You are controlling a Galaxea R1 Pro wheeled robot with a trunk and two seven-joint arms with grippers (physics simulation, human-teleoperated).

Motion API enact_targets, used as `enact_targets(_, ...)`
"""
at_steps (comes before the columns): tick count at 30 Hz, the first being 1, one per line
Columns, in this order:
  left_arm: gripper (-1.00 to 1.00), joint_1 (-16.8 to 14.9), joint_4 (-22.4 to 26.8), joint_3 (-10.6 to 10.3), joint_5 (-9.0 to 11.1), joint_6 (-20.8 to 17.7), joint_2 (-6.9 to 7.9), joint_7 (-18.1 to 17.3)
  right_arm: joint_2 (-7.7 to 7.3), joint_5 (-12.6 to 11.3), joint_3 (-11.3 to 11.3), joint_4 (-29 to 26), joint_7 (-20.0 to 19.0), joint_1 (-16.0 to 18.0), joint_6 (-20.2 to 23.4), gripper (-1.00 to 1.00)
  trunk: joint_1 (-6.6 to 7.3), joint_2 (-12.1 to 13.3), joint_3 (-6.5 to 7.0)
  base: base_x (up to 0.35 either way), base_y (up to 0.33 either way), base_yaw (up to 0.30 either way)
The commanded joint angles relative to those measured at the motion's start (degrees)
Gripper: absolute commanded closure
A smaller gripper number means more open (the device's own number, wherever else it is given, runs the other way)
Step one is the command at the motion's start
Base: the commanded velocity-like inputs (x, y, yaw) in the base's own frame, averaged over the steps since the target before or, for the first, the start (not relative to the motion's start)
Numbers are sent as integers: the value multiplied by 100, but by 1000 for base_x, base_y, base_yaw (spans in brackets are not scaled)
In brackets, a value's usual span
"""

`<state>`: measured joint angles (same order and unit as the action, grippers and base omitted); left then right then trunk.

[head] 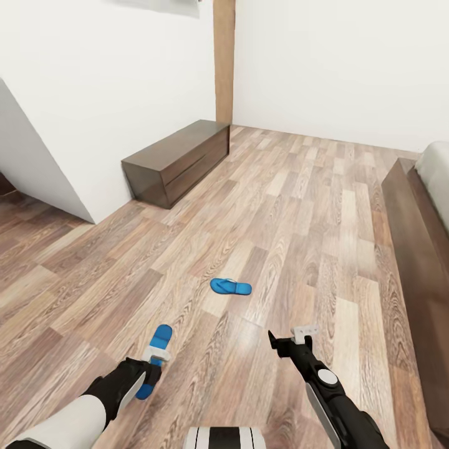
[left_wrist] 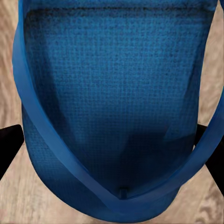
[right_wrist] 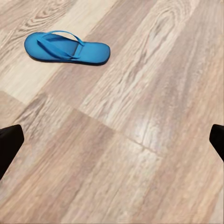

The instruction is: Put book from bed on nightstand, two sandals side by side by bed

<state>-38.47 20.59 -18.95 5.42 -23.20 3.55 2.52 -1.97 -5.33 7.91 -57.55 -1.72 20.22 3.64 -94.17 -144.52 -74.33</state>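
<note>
Blue sandal (head: 156, 355) pinched in left gripper (head: 153, 360), lower left; right gripper (head: 293, 338) spread, empty; second sandal (head: 231, 287) on floor (head: 299, 206), centre frame, up-left of it.

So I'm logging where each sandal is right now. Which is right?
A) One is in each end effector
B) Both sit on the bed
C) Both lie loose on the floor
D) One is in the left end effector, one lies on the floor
D: the left end effector grips one sandal, while the other sandal lies on the floor; the right end effector is open.
</note>
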Motion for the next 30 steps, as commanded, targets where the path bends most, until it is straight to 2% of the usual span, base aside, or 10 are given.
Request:
enact_targets(1, 100, -2, 13, -47, 56, -29, 5, 29, -6, -56, 9, -11, -4, 0, 29, -100, 3, 0, 18, 50, 10, 258)
enact_targets(7, 100, -2, 63, -26, 68, 19, -40, 30, -6, -56, 3, -1, -10, 0, 31, -100, 18, 8, 151, 14, 3, 269)
enact_targets(9, 100, 0, 179, 117, 138, 100, -126, 30, -6, -56, 6, 4, -10, 0, 31, -100, 23, 11, 196, 1, 0, 214)
enact_targets(13, 100, -2, 888, 285, 361, 77, -391, 52, -6, -51, -7, 7, -5, 0, 31, -100, 33, 16, 284, 0, 0, 94)
enact_targets(16, 100, -2, 1363, 310, 400, 4, -482, 75, -11, -52, -36, 35, -12, 0, 31, -100, 41, 20, 351, 0, 0, 14)
enact_targets(21, 100, -2, 1660, 328, 429, 23, -519, 78, -11, -28, -7, 54, -4, 0, 15, -100, 54, 27, 462, 0, 0, 1)
enact_targets(25, 100, -2, 2079, 389, 758, 37, -586, 92, -13, -3, 24, 71, 20, 0, 60, -100, 64, 32, 550, 0, 0, 0)
enact_targets(28, 100, -2, 2118, 407, 885, 135, -606, 74, -14, -8, 27, 206, 15, 0, 72, -100, 72, 36, 617, 0, 0, 0)
enact_targets(30, 100, -1, 2099, 415, 929, 228, -636, 67, -14, -17, 7, 650, 10, 0, 2, -100, 77, 39, 661, 0, 0, 0)
